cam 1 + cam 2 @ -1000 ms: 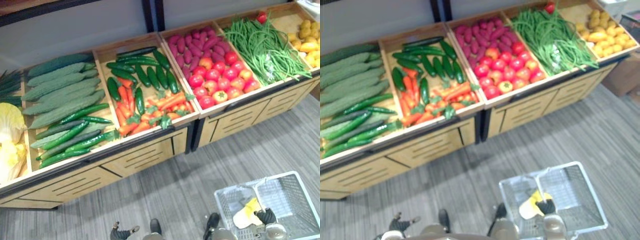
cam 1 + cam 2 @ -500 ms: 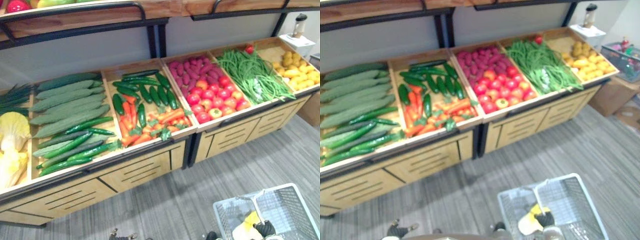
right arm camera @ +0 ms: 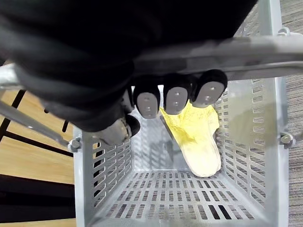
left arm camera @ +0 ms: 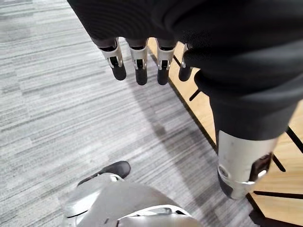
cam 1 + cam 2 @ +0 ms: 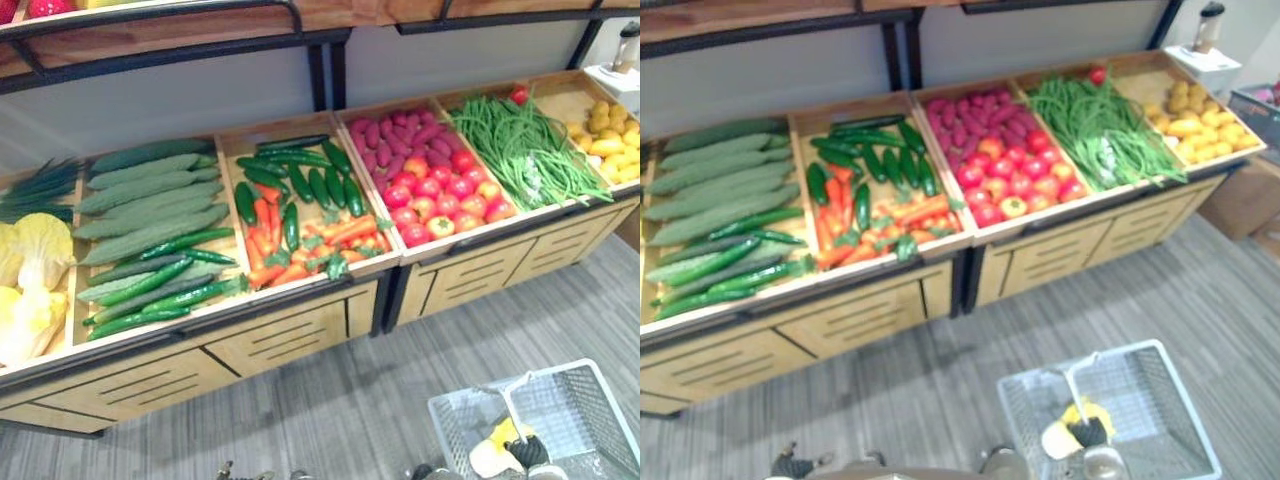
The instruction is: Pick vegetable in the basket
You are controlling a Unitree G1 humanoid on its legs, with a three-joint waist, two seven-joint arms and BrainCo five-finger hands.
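Camera alone has shifted since before. Yellow vegetable (image 3: 196, 142) stays in the basket (image 3: 189, 198) under the right hand (image 3: 176, 98), whose fingers curl round its handle (image 3: 255, 52). Left hand (image 4: 137, 61) hangs with straight, relaxed fingers.

Bins (image 5: 228, 145): six in view.
Basket (image 3: 111, 163): one.
Cabbage (image 3: 199, 142) in it: one.
Tomato (image 5: 518, 95) lone by the beans (image 5: 520, 150): one.
Bottle (image 5: 1210, 15): one.
Hands: two, left hand (image 4: 142, 66) and right hand (image 3: 175, 97).
Piled produce: too many to count.

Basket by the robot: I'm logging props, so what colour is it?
The basket is light grey slotted plastic; the right wrist view shows it best.
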